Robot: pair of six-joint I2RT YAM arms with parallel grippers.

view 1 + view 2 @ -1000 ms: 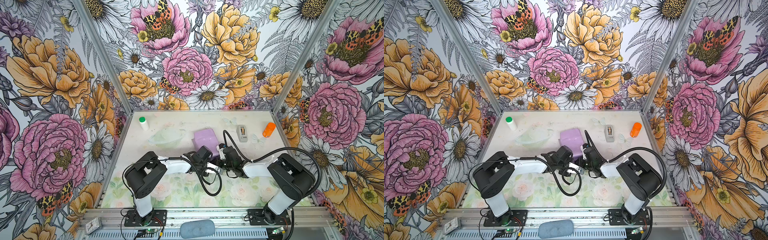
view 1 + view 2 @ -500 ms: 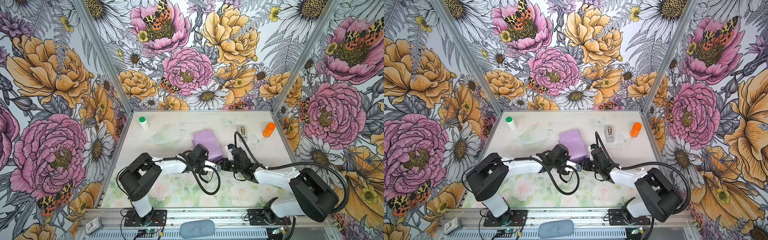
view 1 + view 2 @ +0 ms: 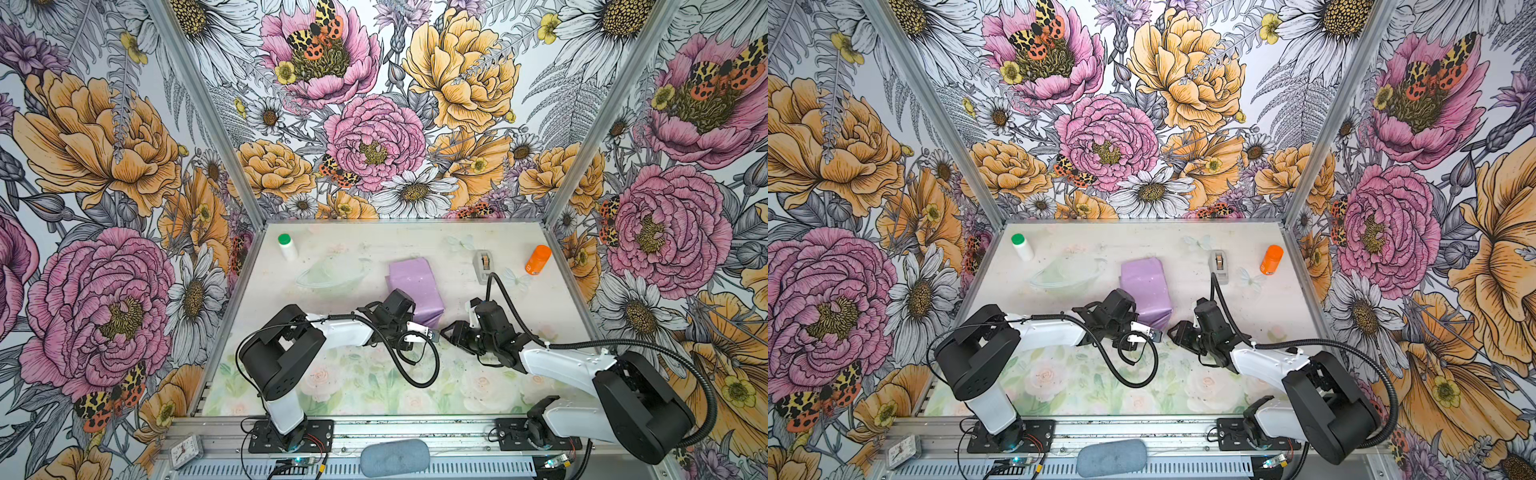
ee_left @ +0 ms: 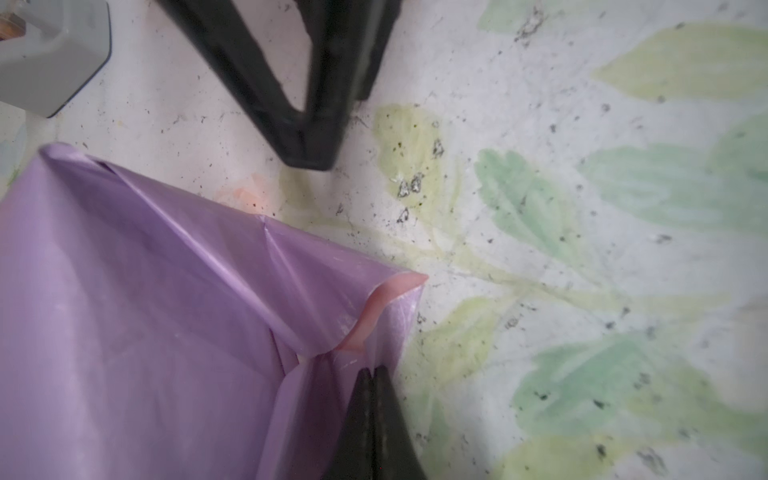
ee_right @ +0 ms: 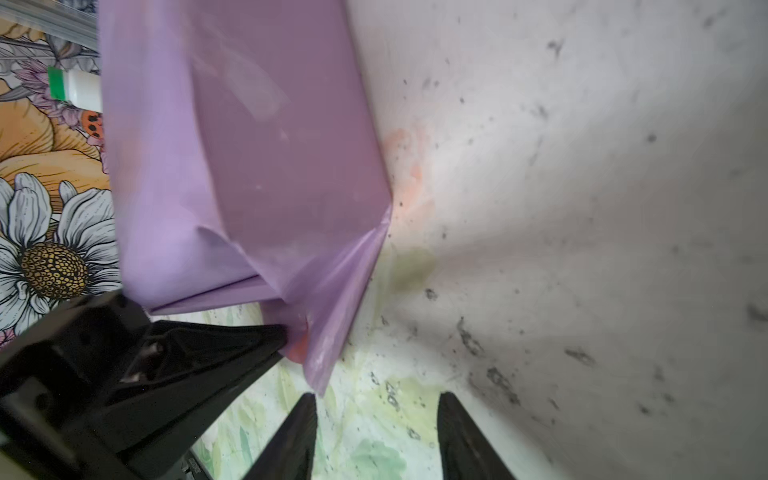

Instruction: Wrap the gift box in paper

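Right claw: my right claw has let go within the last second and backed off to my right. Its jaws now stand apart with nothing between them, just short of the flap.
Left claw: my left claw stays clenched, tips pinched together on the thin fold of that flap at the near corner.
Paper: the paper is wrapped lilac around a blocky shape in the middle of the worktop. Its near end is gathered to a point, with the pink underside curling out.
Gift box: none of the gift box shows. I judge that it sits inside the paper, on the same spot as a second ago.
Meaning: the near end fold now hangs on one claw alone. My right arm is free, I reckon for the tape dispenser, which stands well apart towards the back right.
Doubt: the wrist views are soft here, so I cannot tell whether any tape is on the flap yet.
Risk: if my left pinch slackens before the end is fixed, the fold will likely spring open.
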